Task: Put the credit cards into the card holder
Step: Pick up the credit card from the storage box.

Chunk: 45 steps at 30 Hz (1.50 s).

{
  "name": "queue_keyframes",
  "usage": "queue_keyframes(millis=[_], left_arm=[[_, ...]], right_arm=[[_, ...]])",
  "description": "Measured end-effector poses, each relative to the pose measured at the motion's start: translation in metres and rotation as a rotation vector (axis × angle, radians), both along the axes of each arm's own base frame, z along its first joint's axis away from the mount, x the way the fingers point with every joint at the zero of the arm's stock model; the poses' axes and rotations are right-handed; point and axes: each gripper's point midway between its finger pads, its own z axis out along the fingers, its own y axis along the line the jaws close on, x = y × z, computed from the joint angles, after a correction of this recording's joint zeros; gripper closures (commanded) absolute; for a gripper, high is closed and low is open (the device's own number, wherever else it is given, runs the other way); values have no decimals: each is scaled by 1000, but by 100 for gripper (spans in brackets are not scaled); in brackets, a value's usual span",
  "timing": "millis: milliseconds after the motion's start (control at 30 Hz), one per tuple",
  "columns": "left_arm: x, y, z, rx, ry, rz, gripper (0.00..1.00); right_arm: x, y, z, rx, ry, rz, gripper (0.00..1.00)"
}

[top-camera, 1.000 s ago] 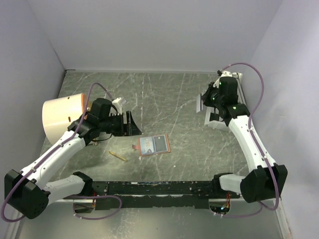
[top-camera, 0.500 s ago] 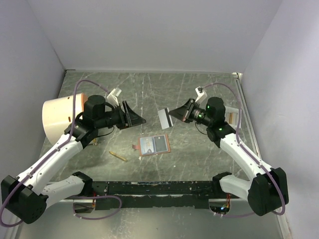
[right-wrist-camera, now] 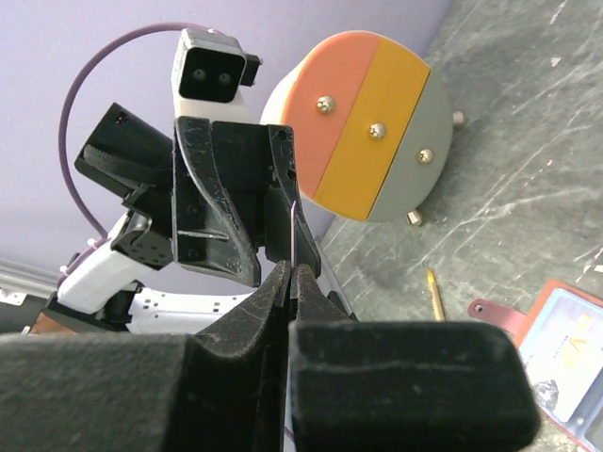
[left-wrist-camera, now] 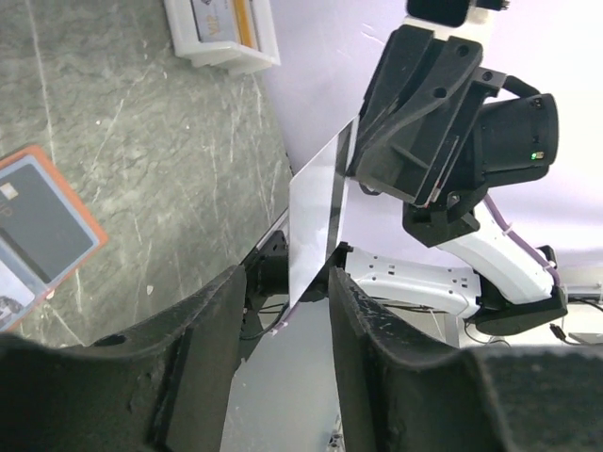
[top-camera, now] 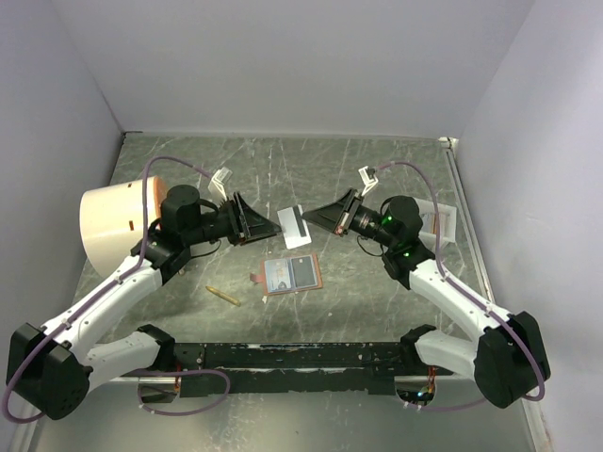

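Both grippers hover beyond open tan leather folding wallet (top-camera: 292,274): right gripper (top-camera: 311,217) pinches whitish striped plastic card (top-camera: 296,227); left gripper (top-camera: 275,229) half-open around it; cream cylinder (top-camera: 113,221) far left.

Soft, even overhead light; faint shadows; sharp top view; blurred foreground in wrist views

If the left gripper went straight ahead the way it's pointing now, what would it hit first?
The credit card held by the right gripper: it sits directly ahead of the left gripper, seemingly between its open fingers. Beyond it comes the right gripper itself.
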Motion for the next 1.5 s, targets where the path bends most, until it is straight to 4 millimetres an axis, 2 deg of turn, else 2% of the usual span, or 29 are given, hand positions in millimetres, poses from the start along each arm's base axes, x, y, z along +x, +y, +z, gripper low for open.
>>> queue_keyframes(millis=[100, 233, 300, 367, 433, 833, 967, 1033, 1100, 1167, 1267, 1333, 1500], left_arm=[[0, -2, 6, -20, -14, -9, 57], [0, -3, 12, -41, -31, -18, 72], [-1, -3, 9, -39, -26, -19, 84], [-1, -2, 3, -32, -14, -16, 92], [-1, -1, -2, -27, -3, -13, 93], [-2, 1, -11, 1, 0, -9, 92], [-2, 1, -13, -1, 4, -8, 70], [-2, 1, -12, -5, 6, -8, 65], [-2, 1, -11, -13, 9, -8, 69], [-2, 1, -12, -16, 12, -8, 81], [-2, 1, -15, -18, 24, -4, 84], [-2, 1, -15, -20, 26, -3, 78], [-1, 1, -14, -24, 19, 4, 54]], right_arm=[[-3, 5, 1, 9, 5, 14, 100], [-3, 10, -3, 8, 20, 23, 100], [-2, 12, -4, 9, 20, 17, 100], [-1, 13, -5, 8, 22, 12, 100], [-1, 14, -6, 6, 25, 10, 100], [2, 17, -20, -31, 46, -6, 100], [2, 17, -21, -34, 53, -5, 100], [0, 19, -22, -32, 55, 0, 100], [-1, 20, -21, -27, 55, 1, 100], [-1, 21, -19, -19, 50, 1, 100], [-1, 22, -14, -5, 39, -3, 100], [-1, 23, -12, 5, 35, -3, 100], [-5, 24, -14, 31, 55, 6, 100]])
